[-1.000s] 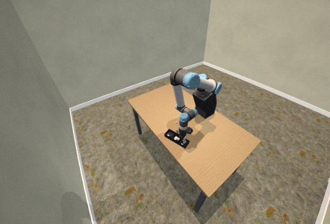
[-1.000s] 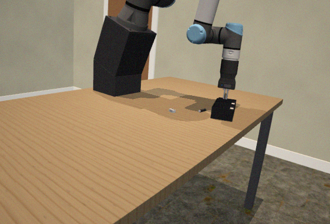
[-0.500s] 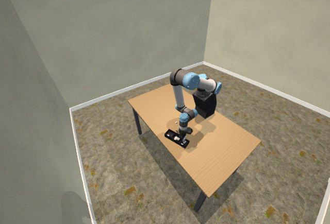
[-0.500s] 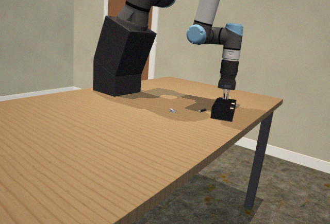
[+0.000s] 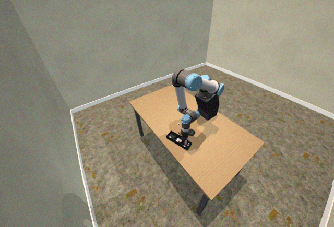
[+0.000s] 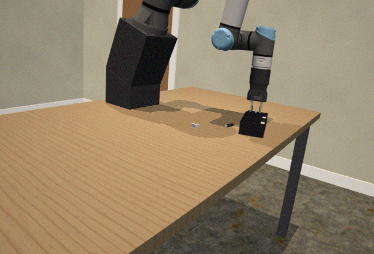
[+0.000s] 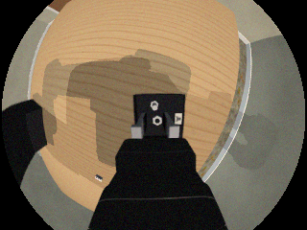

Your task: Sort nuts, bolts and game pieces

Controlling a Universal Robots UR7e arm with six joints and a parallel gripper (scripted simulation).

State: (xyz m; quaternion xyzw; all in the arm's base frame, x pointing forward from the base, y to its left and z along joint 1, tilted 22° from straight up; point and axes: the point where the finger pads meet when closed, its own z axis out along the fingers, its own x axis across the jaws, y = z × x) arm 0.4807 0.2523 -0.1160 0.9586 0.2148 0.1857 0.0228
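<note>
Two black bins (image 5: 170, 137) (image 6: 250, 128) stand end to end near the table's edge, each with a white label; I cannot read the letters. My gripper (image 5: 185, 139) (image 6: 255, 110) (image 7: 154, 119) is open, with its fingertips just above the rim of one bin (image 7: 169, 103). Two small pale ring-like pieces (image 7: 153, 103) (image 7: 157, 121) lie inside that bin, below the fingers. A short dark bolt (image 6: 229, 125) lies on the table close beside the bins. A small white piece (image 6: 195, 125) (image 5: 178, 124) lies further off on the table.
The arm's black base block (image 5: 207, 106) (image 6: 137, 70) stands at the back of the wooden table (image 5: 224, 148) (image 6: 90, 166). The bins are close to the table's edge. A small thing (image 7: 98, 178) shows on the table in the wrist view.
</note>
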